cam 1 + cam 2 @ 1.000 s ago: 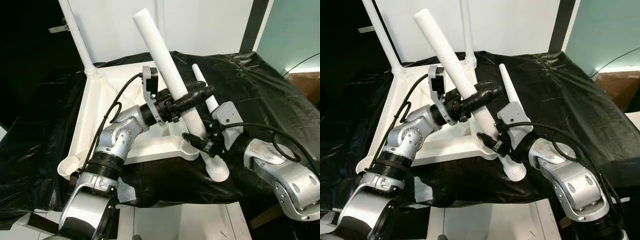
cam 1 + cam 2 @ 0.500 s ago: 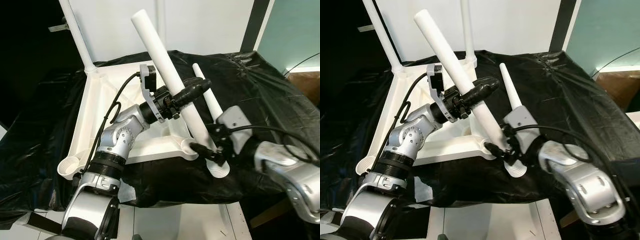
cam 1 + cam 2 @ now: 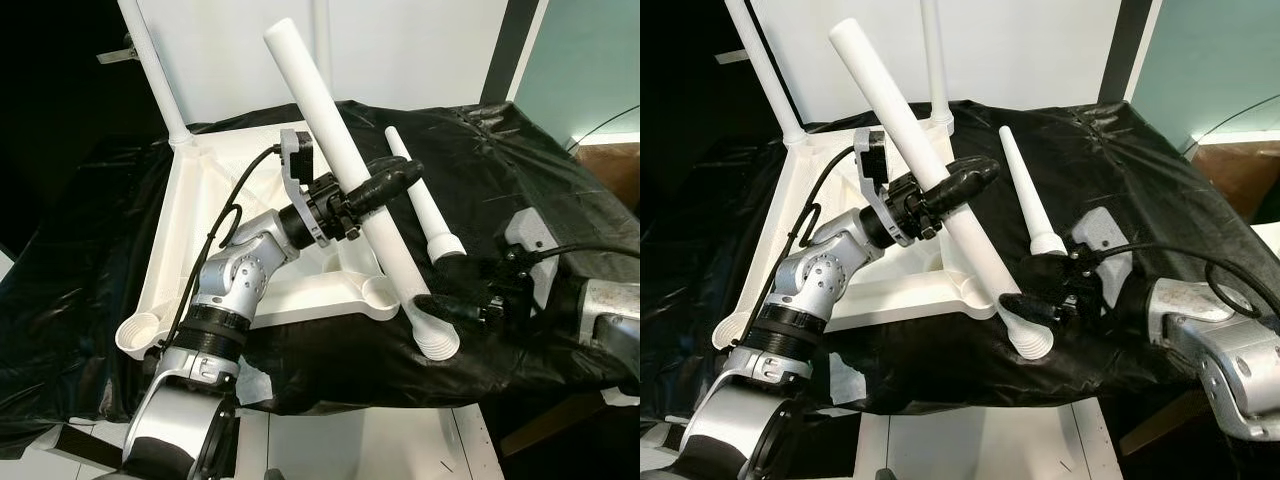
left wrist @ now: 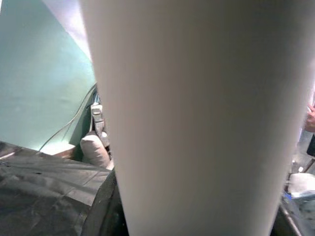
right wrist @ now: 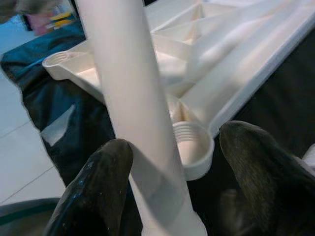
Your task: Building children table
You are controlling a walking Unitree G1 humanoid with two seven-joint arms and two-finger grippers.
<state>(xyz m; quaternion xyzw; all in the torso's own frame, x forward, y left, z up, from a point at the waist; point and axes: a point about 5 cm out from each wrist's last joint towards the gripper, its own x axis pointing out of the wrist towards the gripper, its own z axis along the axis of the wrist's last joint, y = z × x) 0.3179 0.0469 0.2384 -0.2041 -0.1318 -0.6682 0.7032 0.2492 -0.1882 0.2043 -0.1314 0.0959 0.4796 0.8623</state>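
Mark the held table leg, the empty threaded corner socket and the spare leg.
held table leg [image 3: 345, 160], left eye view, mid shaft
threaded corner socket [image 5: 193, 146], right wrist view, rim
spare leg [image 3: 1025, 205], right eye view, mid shaft

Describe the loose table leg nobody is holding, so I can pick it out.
Start at the upturned white tabletop on the black sheet. Just off its right edge lies a slim tapered leg, flat on the sheet with its flared end toward the robot. Unlike the thicker leg gripped by the left gripper, it is untouched.
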